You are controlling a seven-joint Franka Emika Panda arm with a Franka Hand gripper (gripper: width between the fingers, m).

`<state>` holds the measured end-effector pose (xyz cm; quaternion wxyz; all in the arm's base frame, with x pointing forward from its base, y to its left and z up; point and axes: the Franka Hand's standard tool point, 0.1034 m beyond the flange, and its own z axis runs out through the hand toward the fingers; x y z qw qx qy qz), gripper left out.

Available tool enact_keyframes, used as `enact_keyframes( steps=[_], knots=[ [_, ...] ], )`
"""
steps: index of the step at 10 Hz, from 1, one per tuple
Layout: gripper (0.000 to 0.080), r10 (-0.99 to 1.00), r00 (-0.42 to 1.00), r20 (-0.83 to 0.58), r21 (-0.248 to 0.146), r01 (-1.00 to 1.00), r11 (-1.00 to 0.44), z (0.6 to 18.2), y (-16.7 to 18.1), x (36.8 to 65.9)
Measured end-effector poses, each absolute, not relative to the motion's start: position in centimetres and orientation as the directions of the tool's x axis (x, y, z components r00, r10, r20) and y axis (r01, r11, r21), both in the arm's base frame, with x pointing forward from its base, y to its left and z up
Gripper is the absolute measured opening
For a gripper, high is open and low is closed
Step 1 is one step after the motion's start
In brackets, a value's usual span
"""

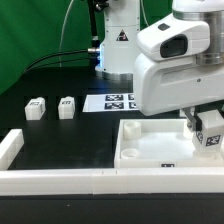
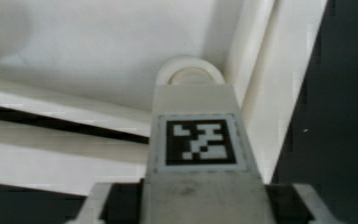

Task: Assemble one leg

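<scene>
- The gripper (image 1: pixel 206 124) is closed narrow on a leg (image 1: pixel 209 137). In the wrist view its two grey fingers (image 2: pixel 123 207) press on the two sides of this leg (image 2: pixel 199 120).
- The leg is a chunky white peg with a square black-and-white tag (image 2: pixel 199 141) on the face that looks toward the wrist camera. Its rounded end points away from the gripper.
- In the exterior view the held leg is over the right part of the large white tray (image 1: pixel 140 158), close to its right edge. In the wrist view the white walls of the tray (image 2: pixel 78 85) fill the space behind the leg. I cannot tell if the leg touches the tray.
- The tray lies flat on the black table (image 1: pixel 70 140).
- A second leg (image 1: pixel 67 106) and a third leg (image 1: pixel 36 107) lie side by side on the table, well apart from the tray, toward the exterior view's left.
- The marker board (image 1: pixel 114 101) lies flat between these legs and the arm.
- A low white wall (image 1: pixel 60 183) runs along the near edge of the table.
</scene>
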<state>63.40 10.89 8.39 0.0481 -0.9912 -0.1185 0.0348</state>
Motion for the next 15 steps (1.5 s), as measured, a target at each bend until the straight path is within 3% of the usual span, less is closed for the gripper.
enact_keyframes(
  steps=[4,9,12,15],
  knots=[
    [0.0291,0.240,0.970,-0.040,-0.102,0.235,-0.967,8.4,10.9,63.5],
    [0.0291,-0.206,0.975,-0.084,-0.080,-0.213,-0.974,8.3,10.8,63.5],
    [0.0292,-0.538,0.839,-0.082,-0.050,-0.542,-0.839,8.4,10.3,63.3],
    [0.0292,-0.803,0.591,-0.079,-0.018,-0.806,-0.592,8.4,10.0,63.2]
  ],
)
